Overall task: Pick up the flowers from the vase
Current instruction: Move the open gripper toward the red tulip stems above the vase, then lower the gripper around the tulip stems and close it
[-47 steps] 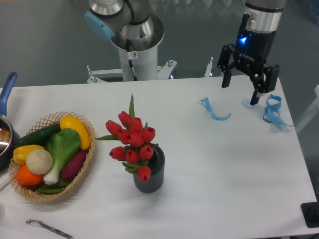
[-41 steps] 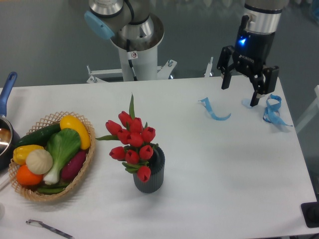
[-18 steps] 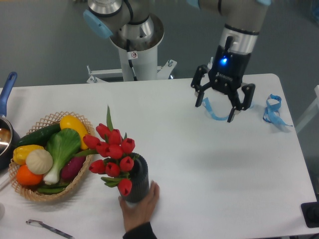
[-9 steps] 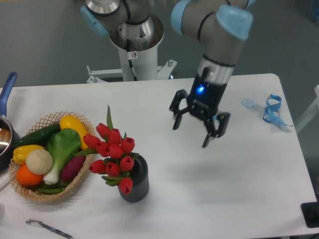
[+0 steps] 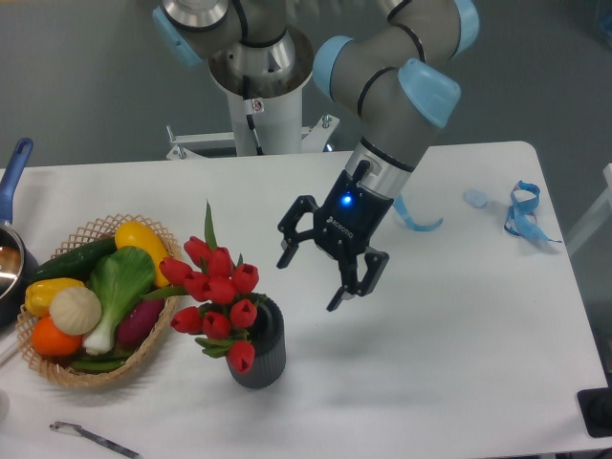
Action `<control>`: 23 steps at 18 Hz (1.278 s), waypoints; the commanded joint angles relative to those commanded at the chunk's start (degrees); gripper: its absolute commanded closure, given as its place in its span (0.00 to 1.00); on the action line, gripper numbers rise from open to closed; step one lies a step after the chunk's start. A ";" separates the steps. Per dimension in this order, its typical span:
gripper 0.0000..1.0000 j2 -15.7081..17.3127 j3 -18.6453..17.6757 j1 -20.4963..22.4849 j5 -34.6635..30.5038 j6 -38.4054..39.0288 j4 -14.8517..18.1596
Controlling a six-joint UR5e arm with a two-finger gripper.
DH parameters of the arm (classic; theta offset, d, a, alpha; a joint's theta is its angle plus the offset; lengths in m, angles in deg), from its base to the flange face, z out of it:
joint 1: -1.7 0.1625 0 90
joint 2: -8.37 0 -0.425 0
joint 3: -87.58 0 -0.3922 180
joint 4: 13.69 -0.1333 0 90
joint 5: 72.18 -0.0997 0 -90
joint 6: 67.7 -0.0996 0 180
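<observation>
The flowers (image 5: 215,292), a bunch of red tulip buds with green leaves, stand in the dark grey ribbed vase (image 5: 260,346) at the front centre-left of the table. My gripper (image 5: 310,282) hangs open above the table just right of the flowers, a short gap away from them, fingers pointing down and toward the front. Nothing is between its fingers.
A wicker basket (image 5: 158,316) of vegetables sits left of the vase, almost touching the flowers. A blue-handled pot (image 5: 10,249) is at the left edge. Blue ribbons (image 5: 521,212) lie at the back right. A thin metal tool (image 5: 91,438) lies near the front-left edge.
My gripper has swept from the table's back right corner down and left to beside the flowers. A hand slid the vase left toward the basket, then withdrew.
</observation>
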 joint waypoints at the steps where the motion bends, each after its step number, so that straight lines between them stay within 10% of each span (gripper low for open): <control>1: 0.00 -0.61 0.09 -0.52 0.18 0.00 -0.09; 23: 0.00 -4.66 0.35 -4.31 0.71 -2.99 -5.18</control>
